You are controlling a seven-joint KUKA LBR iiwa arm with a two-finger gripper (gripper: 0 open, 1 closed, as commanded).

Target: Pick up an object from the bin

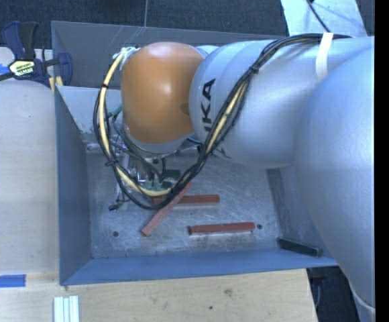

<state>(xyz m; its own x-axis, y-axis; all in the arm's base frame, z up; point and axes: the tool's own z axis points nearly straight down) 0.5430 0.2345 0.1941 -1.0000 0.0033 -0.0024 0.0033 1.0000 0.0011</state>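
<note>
**binwatcher:** Standing next to the rig right now. The big grey arm point(282, 106) reaches in from the right and hangs over most of the grey bin point(70, 200). Its orange cover point(157, 89) sits low over the left half of the floor. Looks to me like the reach-down step, nothing lifted yet.

**tk_42:** What's it going for?

**binwatcher:** Hard to say. The gripper point(149, 180) is tucked under the orange cover behind a loop of cables point(124, 176). I honestly can't tell if it's clenched, released or grasping anything. Nearest is a reddish-brown slanted stick point(157, 221), its upper end running in under the cables just beside the gripper. A second stick point(198, 199) lies flat to the right, and a third stick point(221, 229) sits nearer the front wall. A little black bar point(298, 247) is off in the front right corner, well apart.

**tk_42:** So next?

**binwatcher:** My guess: line up across that thin slanted stick, pinch it, then lift straight up clear of the walls.
</note>
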